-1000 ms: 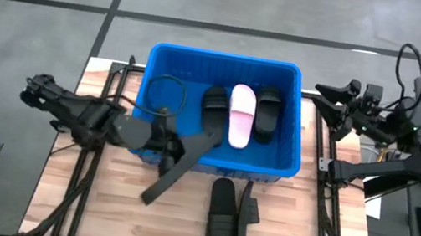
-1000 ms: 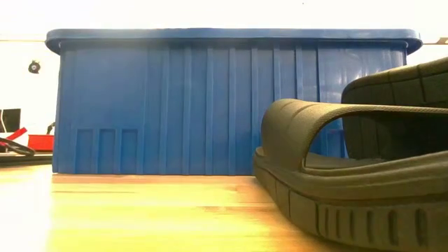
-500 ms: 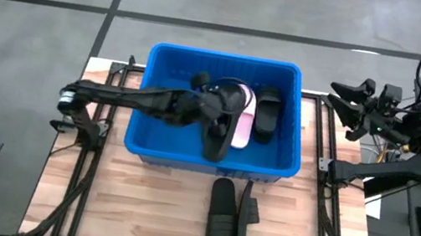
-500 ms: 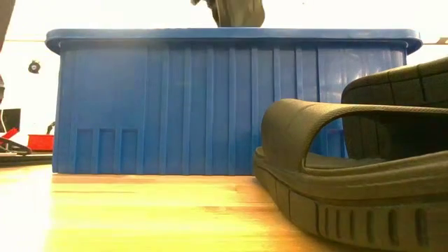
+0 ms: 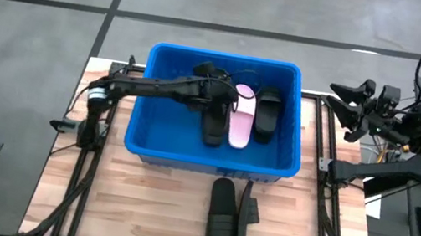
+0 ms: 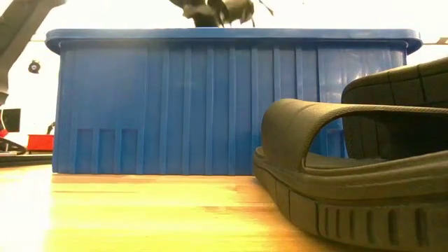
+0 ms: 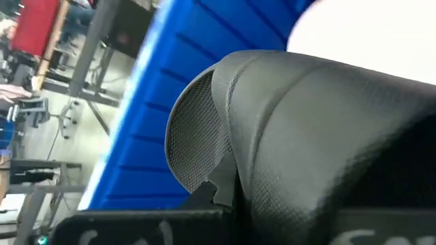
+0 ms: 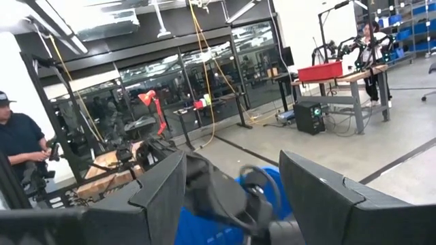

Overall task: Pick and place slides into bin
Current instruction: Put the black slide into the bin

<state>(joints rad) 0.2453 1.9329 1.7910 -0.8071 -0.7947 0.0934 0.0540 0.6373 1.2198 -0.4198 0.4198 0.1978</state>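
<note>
The blue bin [image 5: 144, 91] stands at the table's far middle; the low view shows its near wall [image 6: 210, 105]. In it lie a pale pink slide [image 5: 241, 116] and a black slide [image 5: 268, 110]. My left gripper [image 5: 213, 93] reaches over the bin from the left and is shut on another black slide [image 5: 215, 123], which lies lengthwise left of the pink one and fills the left wrist view [image 7: 306, 136]. Two black slides lie on the table before the bin, one flat [image 5: 220, 218] and one on its edge [image 5: 245, 222]. My right gripper [image 5: 341, 105] is open and empty past the bin's right side. My left gripper holds the black slide at its far end [image 5: 215, 102], coming from the table's left and slanting down into the bin. The gripper itself hides the place of contact. The slide stretches from the fingers toward the bin's near wall, inside the bin.
Black frame rails run along both sides of the wooden table [image 5: 137, 208]. The two black slides on the table stand close before the low camera [image 6: 329, 182]. A person shows in the room beyond, in the right wrist view [image 8: 20, 143].
My left gripper has carried the black slide down from over the bin's near wall and toward the far edge. The slide has turned from slanting to lengthwise beside the pink slide and has come down into the bin.
</note>
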